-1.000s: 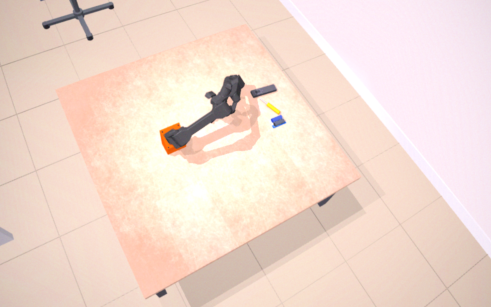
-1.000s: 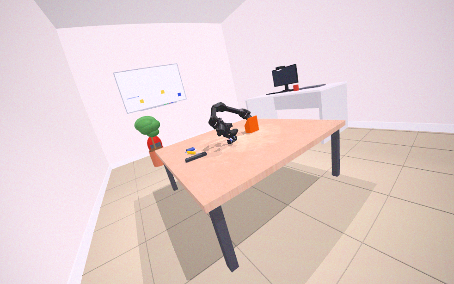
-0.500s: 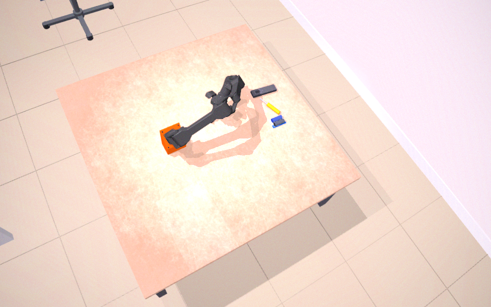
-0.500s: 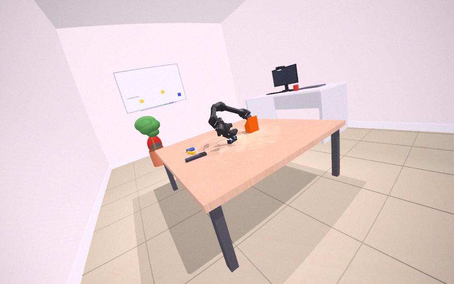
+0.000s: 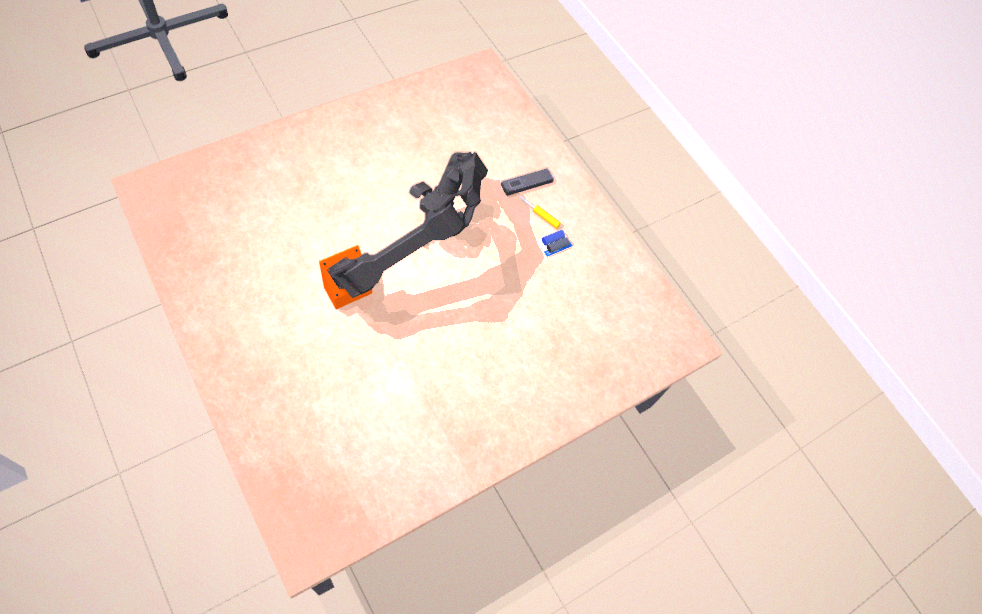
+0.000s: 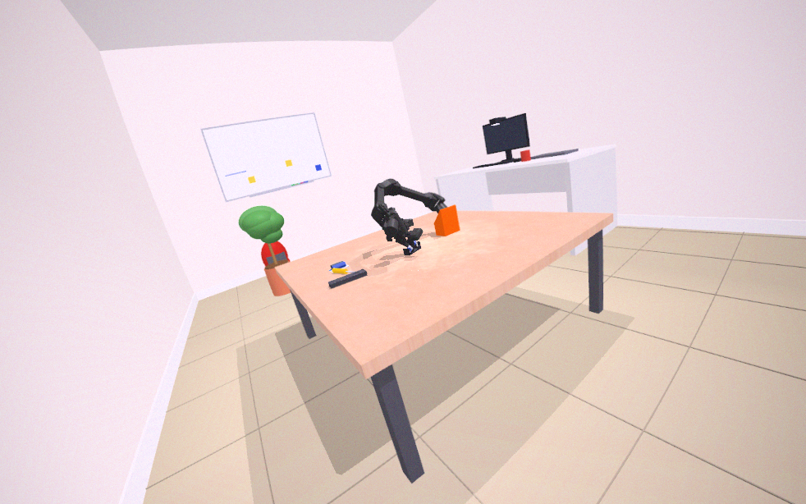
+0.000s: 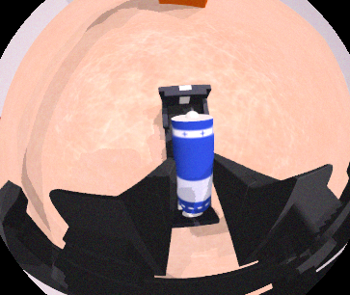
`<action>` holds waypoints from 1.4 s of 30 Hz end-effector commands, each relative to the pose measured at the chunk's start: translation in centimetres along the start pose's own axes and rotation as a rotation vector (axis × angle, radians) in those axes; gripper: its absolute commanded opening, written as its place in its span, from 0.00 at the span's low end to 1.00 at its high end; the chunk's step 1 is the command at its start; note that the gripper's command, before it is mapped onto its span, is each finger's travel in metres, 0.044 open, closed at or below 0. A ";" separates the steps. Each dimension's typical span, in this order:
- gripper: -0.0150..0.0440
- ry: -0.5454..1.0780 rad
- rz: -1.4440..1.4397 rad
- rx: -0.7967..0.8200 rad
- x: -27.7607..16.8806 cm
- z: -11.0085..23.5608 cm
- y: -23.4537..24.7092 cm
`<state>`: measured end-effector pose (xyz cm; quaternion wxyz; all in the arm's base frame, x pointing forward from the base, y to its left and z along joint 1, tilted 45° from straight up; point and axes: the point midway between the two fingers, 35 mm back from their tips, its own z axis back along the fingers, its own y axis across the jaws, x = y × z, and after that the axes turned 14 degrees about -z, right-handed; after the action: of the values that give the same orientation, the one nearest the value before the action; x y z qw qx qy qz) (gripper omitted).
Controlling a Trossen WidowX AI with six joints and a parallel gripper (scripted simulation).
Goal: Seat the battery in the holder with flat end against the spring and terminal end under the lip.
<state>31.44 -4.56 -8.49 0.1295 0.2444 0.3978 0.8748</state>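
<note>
My gripper is shut on the blue and white battery, low over the table. The battery's terminal end, with its white nub, points up the wrist view and looks raised. The black holder lies beneath it. The holder's lip shows beyond the terminal end, with a visible gap between them. The flat end is over the holder's near end wall; the spring is mostly hidden behind it. The battery sits slightly right of the holder's middle. Whether it touches the holder floor cannot be told. The arm hides the holder in the top view.
A dark remote-like device, a yellow-handled screwdriver and a blue cylinder beside a dark item lie near one table edge. The arm's orange base stands on the table.
</note>
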 end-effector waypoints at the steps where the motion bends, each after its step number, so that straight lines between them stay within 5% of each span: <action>1: 0.40 0.031 -0.001 -0.007 -0.4 -0.1 -0.2; 42: 0.40 0.186 0.009 -0.063 -0.2 -0.7 -0.2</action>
<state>30.95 -4.87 -8.87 0.0994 0.1709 0.3795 0.9038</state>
